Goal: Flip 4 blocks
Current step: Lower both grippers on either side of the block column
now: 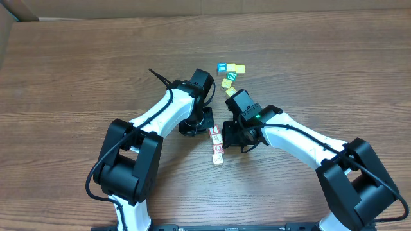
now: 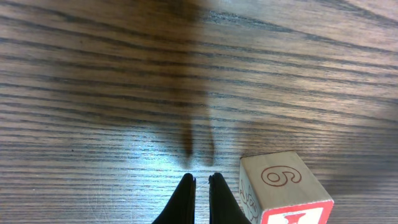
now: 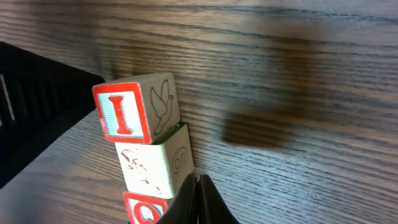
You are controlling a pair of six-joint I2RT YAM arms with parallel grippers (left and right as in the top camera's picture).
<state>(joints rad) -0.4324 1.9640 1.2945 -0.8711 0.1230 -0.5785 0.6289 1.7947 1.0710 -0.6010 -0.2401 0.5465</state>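
Plainly, this step wants patience: the four blocks [image 1: 218,145] lie in a tight row, face against face, a little toward the near edge of the table [image 1: 77,64] from its middle. Any careless shove on one will likely drag its neighbours. The safer course, I judge, is to take one block at a time from an end of the row, draw it slightly away, then tip it over onto a fresh face. The other arm should keep clear meanwhile.

Both arms flank the row. The left gripper [image 2: 202,180] has its jaws pressed together and holds nothing. The numbered block [image 2: 283,186] sits just beside its fingertips on their right, though whether they touch I cannot tell. The right gripper [image 3: 198,186] is likewise closed and empty. Its tips rest at the lower corner of the pale block [image 3: 155,165], which lies between the red-I block [image 3: 137,109] and another red-framed one. Either gripper must spread its jaws before it can pinch a block. With jaws closed, a tip could only nudge an edge.

The coloured cubes [image 1: 230,72] lie apart, toward the far edge, and should be left alone.
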